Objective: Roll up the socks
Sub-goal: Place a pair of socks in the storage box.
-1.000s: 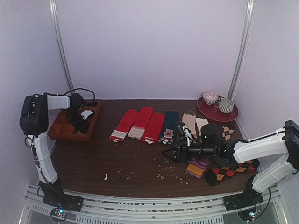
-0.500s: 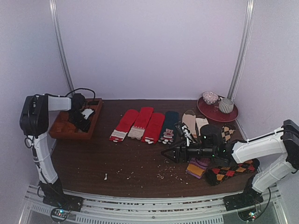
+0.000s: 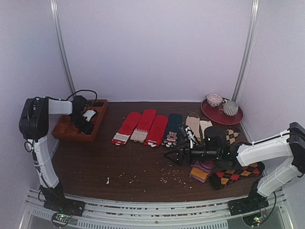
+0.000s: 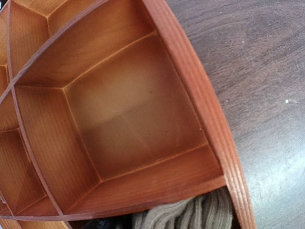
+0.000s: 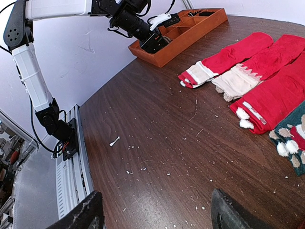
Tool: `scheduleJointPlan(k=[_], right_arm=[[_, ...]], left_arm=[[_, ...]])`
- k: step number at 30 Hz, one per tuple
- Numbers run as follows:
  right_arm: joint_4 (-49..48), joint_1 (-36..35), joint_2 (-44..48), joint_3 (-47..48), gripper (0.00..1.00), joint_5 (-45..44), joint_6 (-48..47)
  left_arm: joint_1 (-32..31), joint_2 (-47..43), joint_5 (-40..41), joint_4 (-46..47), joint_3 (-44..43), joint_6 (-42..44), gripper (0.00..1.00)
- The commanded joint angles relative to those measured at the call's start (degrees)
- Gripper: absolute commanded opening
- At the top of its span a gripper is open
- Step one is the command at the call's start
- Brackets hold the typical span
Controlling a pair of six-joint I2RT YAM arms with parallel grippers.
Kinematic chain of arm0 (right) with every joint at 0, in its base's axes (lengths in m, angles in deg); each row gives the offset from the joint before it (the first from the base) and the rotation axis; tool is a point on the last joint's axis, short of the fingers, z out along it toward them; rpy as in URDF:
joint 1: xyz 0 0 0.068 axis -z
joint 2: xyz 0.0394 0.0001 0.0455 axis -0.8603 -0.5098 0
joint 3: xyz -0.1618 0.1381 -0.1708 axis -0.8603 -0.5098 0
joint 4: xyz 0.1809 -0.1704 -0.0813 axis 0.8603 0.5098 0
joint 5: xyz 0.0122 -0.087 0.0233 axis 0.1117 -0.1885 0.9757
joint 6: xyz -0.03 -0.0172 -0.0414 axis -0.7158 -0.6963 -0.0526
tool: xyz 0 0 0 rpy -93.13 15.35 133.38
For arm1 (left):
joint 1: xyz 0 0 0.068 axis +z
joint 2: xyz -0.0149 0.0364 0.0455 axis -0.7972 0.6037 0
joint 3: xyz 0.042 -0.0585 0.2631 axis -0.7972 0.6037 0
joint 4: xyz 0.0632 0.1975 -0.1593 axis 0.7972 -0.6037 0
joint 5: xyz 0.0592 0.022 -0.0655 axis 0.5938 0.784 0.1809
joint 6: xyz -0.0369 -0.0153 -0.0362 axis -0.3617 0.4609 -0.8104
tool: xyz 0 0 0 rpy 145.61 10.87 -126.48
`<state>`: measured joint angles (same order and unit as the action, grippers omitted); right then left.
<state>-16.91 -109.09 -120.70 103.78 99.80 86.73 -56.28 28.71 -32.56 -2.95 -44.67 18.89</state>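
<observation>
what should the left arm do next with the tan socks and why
Probably lift the left gripper straight up, opening first if it grips: the tan socks seem to lie already inside a corner compartment of the wooden tray.

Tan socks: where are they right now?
The tan socks show at the bottom edge of the left wrist view, in a compartment of the wooden tray against its outer rim; in the top view the tray is at left, under the left gripper.

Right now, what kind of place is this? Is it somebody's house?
Probably a robot test booth, not a house. A left arm and a right arm are bolted to a metal rail at the table edge, plain white walls box it in, and red socks lie in a row.
</observation>
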Motion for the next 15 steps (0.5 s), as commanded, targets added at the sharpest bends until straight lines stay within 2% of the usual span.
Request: scheduleJointPlan(k=[1, 4, 7, 12, 13, 14, 15], right_arm=[[-0.42, 0.32, 0.50, 1.92, 0.77, 0.71, 0.07], [-0.37, 0.30, 0.15, 2.32, 0.77, 0.99, 0.25], [-0.44, 0.39, -0.04, 2.55, 0.77, 1.18, 0.55], [-0.28, 0.36, 0.28, 2.74, 0.76, 1.19, 0.80], [-0.07, 0.33, 0.37, 2.69, 0.76, 1.12, 0.87], [0.05, 0.28, 0.52, 2.74, 0.76, 1.12, 0.83], [0.16, 0.33, 0.61, 2.66, 0.76, 1.10, 0.87]], left_arm=[[-0.87, -2.11, -0.22, 3.31, 0.75, 2.76, 0.51], [-0.88, -2.75, -0.32, 3.33, -0.21, 3.31, 0.52], [-0.87, -3.15, -0.67, 3.33, -1.17, 3.49, 0.74], [-0.83, -2.61, -0.88, 3.22, -2.26, 3.69, 0.78], [-0.88, -2.53, -0.83, 3.19, -2.32, 3.71, 0.83], [-0.84, -2.47, -0.89, 3.23, -2.33, 3.69, 0.96], [-0.86, -2.46, -0.90, 3.24, -2.25, 3.62, 0.98]])
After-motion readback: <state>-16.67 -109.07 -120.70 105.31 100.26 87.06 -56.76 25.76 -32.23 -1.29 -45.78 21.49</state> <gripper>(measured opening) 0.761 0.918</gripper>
